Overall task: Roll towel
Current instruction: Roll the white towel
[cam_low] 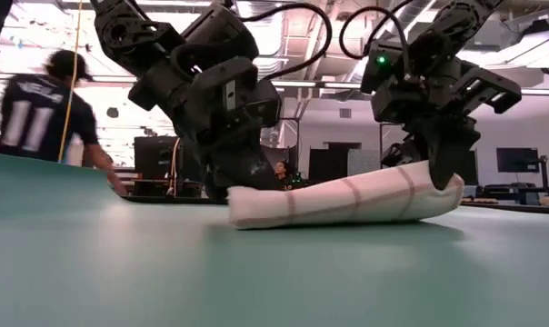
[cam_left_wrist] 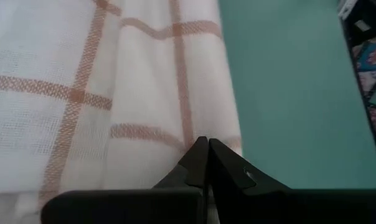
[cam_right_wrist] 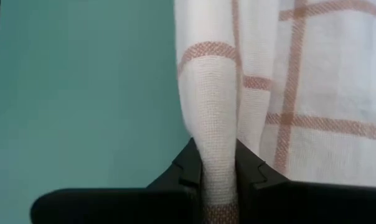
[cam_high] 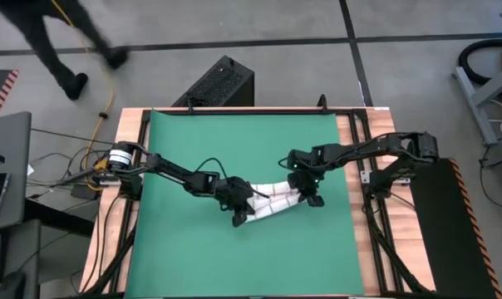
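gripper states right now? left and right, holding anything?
Left gripper: shut, fingertips together at the towel edge; a pinch of cloth cannot be told.
Right gripper: shut on a fold of the towel.

We've got loads of open green mat (cam_high: 234,141) on every side of the middle. The only things in the way are the folded towel (cam_high: 272,202) lying mid-mat and the two arms meeting at its ends, left gripper (cam_high: 240,218) and right gripper (cam_high: 311,198).

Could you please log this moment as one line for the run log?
towel: folded on green mat | left end effector: shut at one end | right end effector: pinching other end
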You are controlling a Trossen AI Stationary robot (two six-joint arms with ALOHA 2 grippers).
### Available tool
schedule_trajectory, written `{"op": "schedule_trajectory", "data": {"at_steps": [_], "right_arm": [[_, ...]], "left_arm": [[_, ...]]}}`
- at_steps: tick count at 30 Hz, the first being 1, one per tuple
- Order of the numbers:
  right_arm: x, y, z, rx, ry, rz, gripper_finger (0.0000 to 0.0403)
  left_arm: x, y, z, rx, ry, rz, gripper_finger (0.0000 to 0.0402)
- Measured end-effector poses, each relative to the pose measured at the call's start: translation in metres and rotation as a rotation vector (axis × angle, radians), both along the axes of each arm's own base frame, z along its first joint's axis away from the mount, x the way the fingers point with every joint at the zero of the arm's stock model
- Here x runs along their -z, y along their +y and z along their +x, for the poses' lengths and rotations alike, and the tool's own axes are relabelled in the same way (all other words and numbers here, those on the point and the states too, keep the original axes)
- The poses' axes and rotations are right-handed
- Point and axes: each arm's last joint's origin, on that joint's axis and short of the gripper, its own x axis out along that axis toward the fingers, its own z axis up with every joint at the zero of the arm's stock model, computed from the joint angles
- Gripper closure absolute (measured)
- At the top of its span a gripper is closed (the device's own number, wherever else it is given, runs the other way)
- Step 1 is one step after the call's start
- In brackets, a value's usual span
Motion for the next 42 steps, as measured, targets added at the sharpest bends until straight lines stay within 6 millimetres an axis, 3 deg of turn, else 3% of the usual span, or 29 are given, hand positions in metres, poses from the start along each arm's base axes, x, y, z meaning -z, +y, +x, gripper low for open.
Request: {"op": "schedule_trajectory", "data": {"at_steps": [5, 11, 21, 29, 35, 42], "right_arm": [[0.000, -0.004, -0.004, -0.005, 0.023, 0.000, 0.0349], [0.001, -0.002, -0.005, -0.029, 0.031, -0.015, 0.0349], [0.001, -0.002, -0.006, -0.075, 0.022, -0.017, 0.0349], [0.001, -0.004, -0.013, -0.091, 0.059, 0.039, 0.0349], [-0.001, -0.020, -0.016, 0.039, 0.075, 0.166, 0.0349], [0.000, -0.034, -0.018, 0.170, 0.099, 0.202, 0.0349]], "left_arm": [[-0.017, 0.000, 0.004, -0.026, -0.092, 0.023, 0.0402], [-0.033, 0.004, 0.010, -0.025, -0.193, 0.201, 0.0401], [-0.010, 0.016, 0.017, -0.022, -0.162, 0.299, 0.0401], [0.019, 0.017, 0.024, -0.018, -0.124, 0.196, 0.0401], [0.025, 0.013, 0.022, 0.039, -0.079, 0.033, 0.0401], [0.025, 0.009, 0.022, 0.051, -0.077, -0.005, 0.0401]]}}
